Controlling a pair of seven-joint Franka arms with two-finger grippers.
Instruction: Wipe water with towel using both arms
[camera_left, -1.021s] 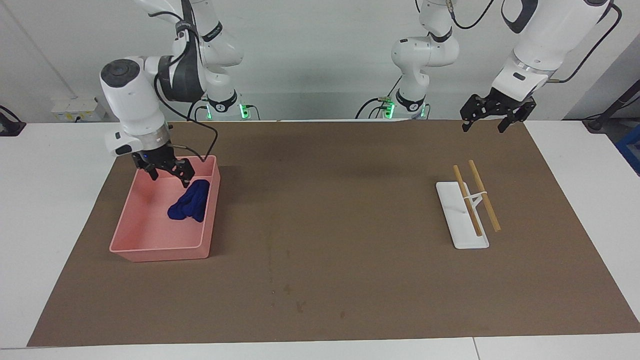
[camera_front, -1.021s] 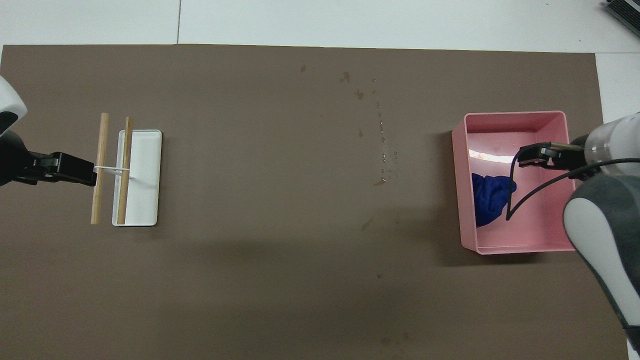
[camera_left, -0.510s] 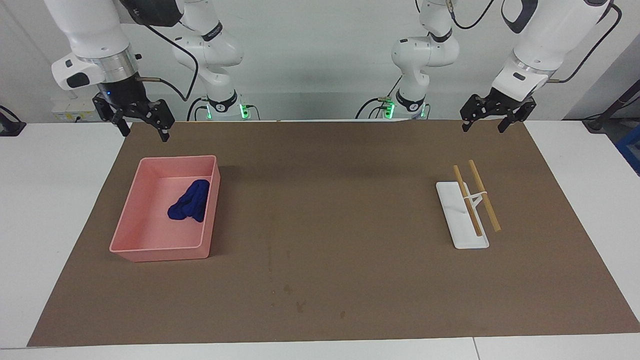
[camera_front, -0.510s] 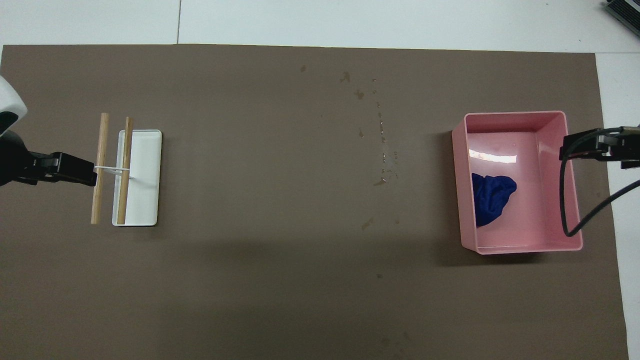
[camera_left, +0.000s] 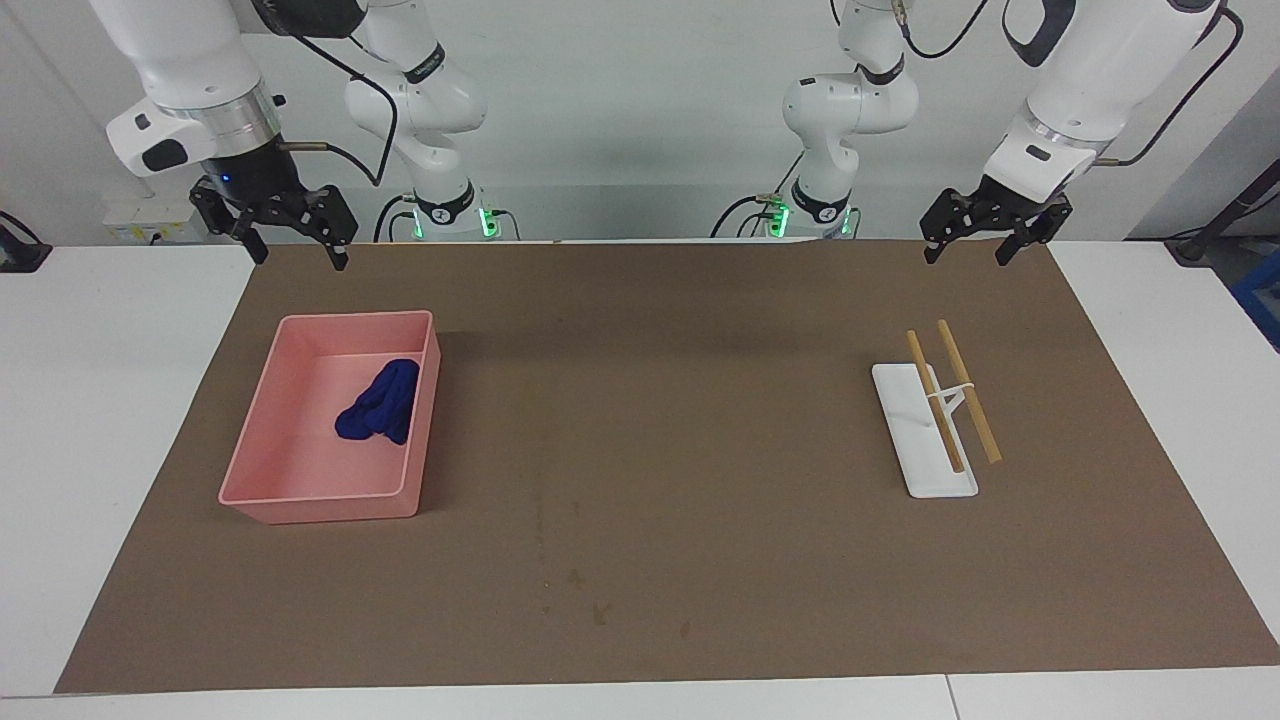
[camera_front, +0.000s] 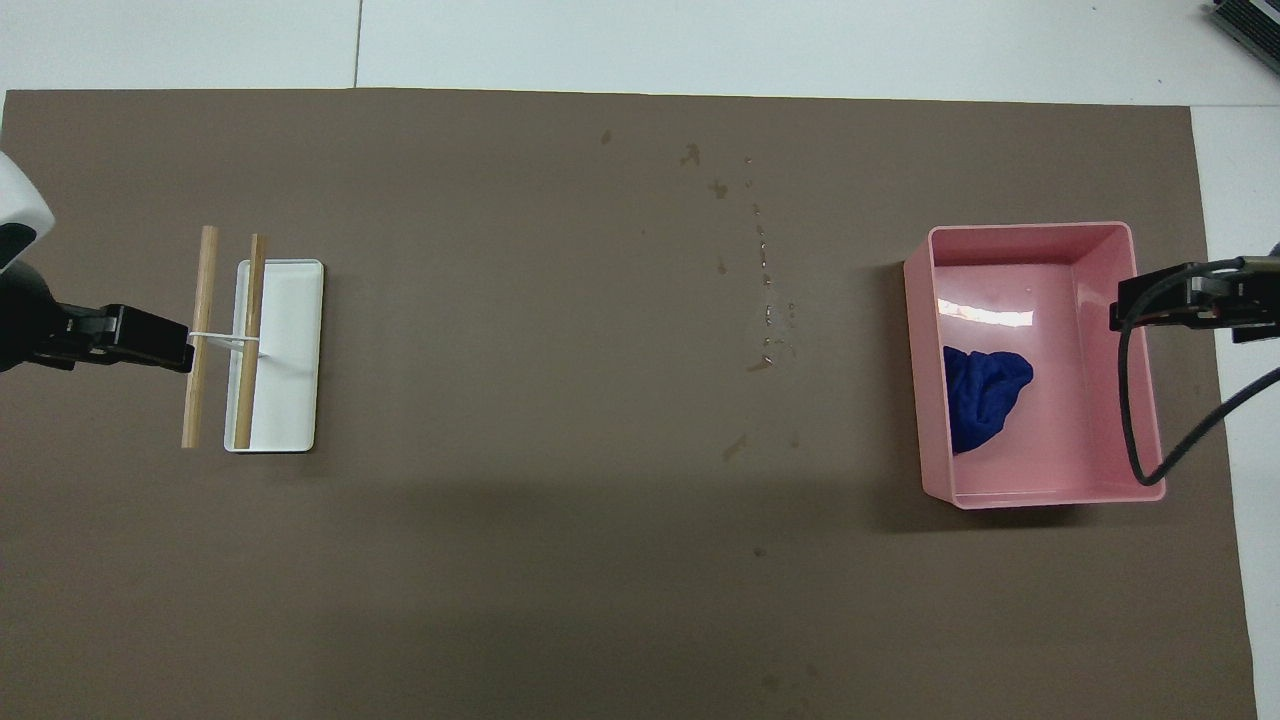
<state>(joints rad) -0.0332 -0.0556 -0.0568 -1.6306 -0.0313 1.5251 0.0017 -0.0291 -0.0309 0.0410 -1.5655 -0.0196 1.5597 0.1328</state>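
Observation:
The deep-blue towel (camera_left: 380, 402) lies crumpled inside the pink tray (camera_left: 320, 495), against the wall toward the table's middle; it also shows in the overhead view (camera_front: 980, 395). Small water drops (camera_front: 765, 300) dot the brown mat near the middle of the table. My right gripper (camera_left: 298, 258) is open and empty, raised over the mat's edge beside the tray's robot-side end; in the overhead view it (camera_front: 1125, 298) hangs over the tray's rim (camera_front: 1040, 232). My left gripper (camera_left: 966, 258) is open and empty, and waits raised over the mat at the left arm's end.
A white stand (camera_left: 925, 440) holding two wooden sticks (camera_left: 965, 390) sits at the left arm's end of the mat, below the left gripper (camera_front: 170, 345) in the overhead view. A black cable (camera_front: 1135, 400) hangs from the right wrist over the tray.
My right gripper rose from above the pink tray, where it was already higher than the towel, and came up empty toward the robots. The towel stayed in the tray. The left arm has not moved.

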